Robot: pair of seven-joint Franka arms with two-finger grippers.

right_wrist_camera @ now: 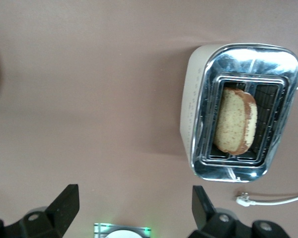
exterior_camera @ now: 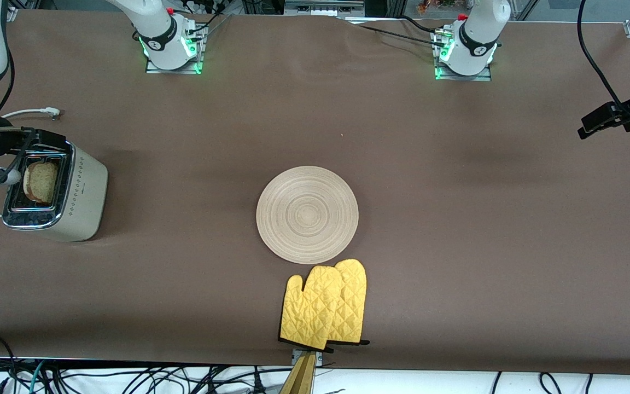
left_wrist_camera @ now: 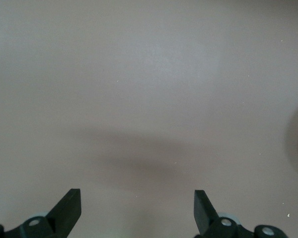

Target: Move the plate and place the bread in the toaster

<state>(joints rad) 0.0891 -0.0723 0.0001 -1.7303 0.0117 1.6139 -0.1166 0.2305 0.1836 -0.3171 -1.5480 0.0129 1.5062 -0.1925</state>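
The cream toaster (exterior_camera: 82, 203) stands at the right arm's end of the table. The bread (exterior_camera: 40, 182) sits in its chrome top, leaning and sticking up; the right wrist view shows the toaster (right_wrist_camera: 194, 114) and bread (right_wrist_camera: 234, 121) from above. My right gripper (exterior_camera: 11, 157) hangs open and empty over the table beside the toaster (right_wrist_camera: 135, 206). The wooden plate (exterior_camera: 307, 214) lies bare at the table's middle. My left gripper (exterior_camera: 594, 123) is open and empty over bare table at the left arm's end (left_wrist_camera: 137, 208).
A pair of yellow oven mitts (exterior_camera: 326, 306) lies just nearer the front camera than the plate, at the table's edge. The toaster's white cord (exterior_camera: 36, 112) trails on the table toward the right arm's base (right_wrist_camera: 273, 201).
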